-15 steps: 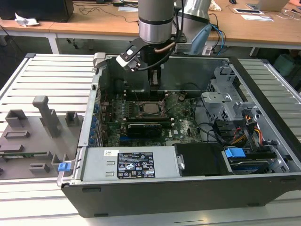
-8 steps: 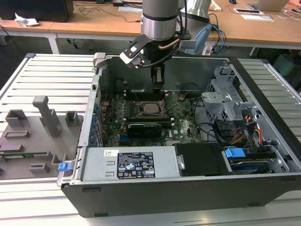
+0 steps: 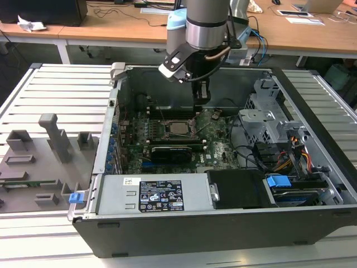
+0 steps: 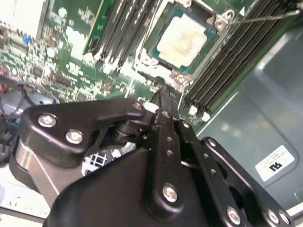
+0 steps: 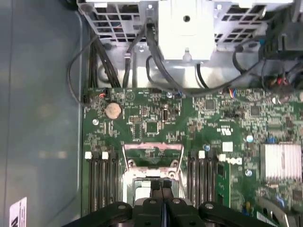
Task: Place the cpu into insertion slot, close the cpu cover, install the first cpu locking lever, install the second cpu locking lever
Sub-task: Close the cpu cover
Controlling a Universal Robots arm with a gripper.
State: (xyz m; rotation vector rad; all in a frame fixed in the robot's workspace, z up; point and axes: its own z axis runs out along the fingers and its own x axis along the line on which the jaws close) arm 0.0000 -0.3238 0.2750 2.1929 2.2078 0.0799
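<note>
Worktop (image 3: 61,89): slatted grey surface carrying the open computer case (image 3: 184,229).
Arm (image 3: 207,22): reaches straight down into the case, over the motherboard (image 5: 208,118).
Cpu cover (image 5: 153,146): in the first wrist view it looks raised open, standing at the socket edge nearer the drive cage, just beyond the fingertips (I cannot tell whether they touch it).
Cpu (image 4: 182,40): seated flat in the insertion slot between the memory banks, pale metal top up.
Locking lever (image 4: 265,16): a thin wire rod juts out from a socket corner, apparently unlatched.
Gripper (image 5: 161,187): raised above the socket's drive-cage edge, near the cover.
Fingers (image 4: 166,135): pressed together, pinching nothing.
Step in hand: closing the cover, by my reading, with the chip already placed.
Doing it well: use the shut fingers as one blunt tip on the frame's metal, never on the chip. Swing the frame about its hinge in a slow arc. Keep clear of the loose lever and memory clips.
</note>
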